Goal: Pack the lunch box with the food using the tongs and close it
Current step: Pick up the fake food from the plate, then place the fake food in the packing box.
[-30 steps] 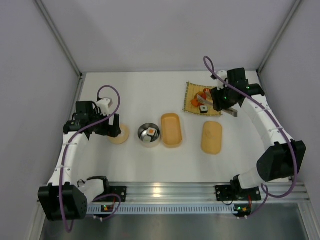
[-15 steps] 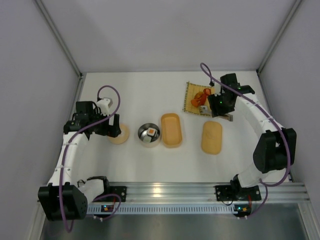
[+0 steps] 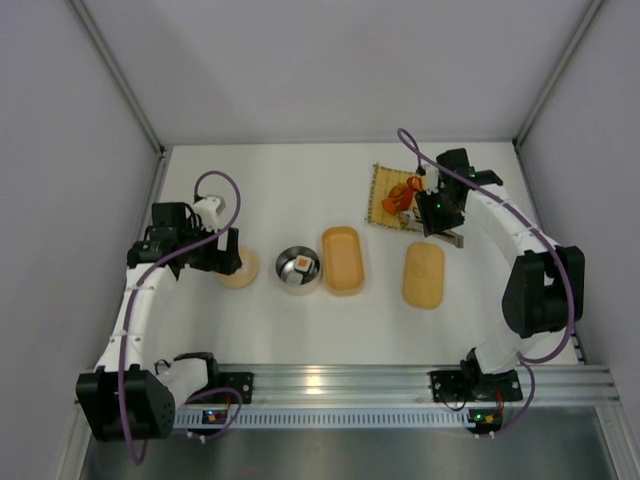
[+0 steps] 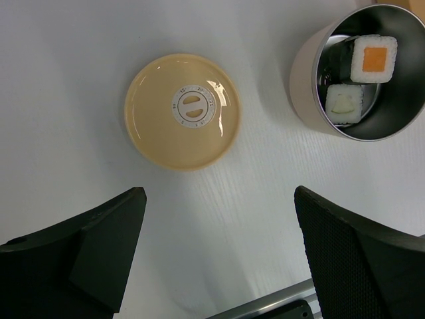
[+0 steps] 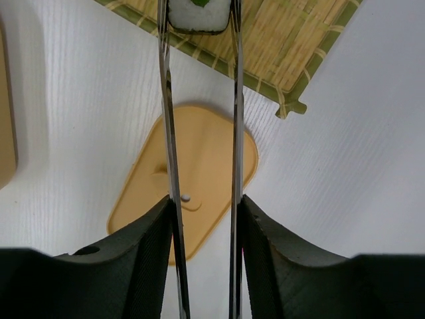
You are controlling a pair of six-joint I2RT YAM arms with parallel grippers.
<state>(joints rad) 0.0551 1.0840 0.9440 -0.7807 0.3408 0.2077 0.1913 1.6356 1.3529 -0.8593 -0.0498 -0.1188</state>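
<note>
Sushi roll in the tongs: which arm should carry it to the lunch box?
Right. The right claw grips the tongs, a sushi roll between their tips. The left claw is open, holding nothing.

Round cream dial-topped lid (image 4: 182, 111) sits just ahead of the left gripper (image 4: 216, 219), round steel cup (image 4: 302, 86) forward-right; green-edged bamboo mat (image 5: 292, 40) lies beyond the right gripper (image 5: 202, 232).

Pinches a white, black-rimmed sushi roll (image 5: 198, 14) between the tips of slim grey tongs (image 5: 167, 133), oval orange-tan lid (image 3: 423, 274) flat, right of the open lunch box (image 3: 343, 260).
</note>
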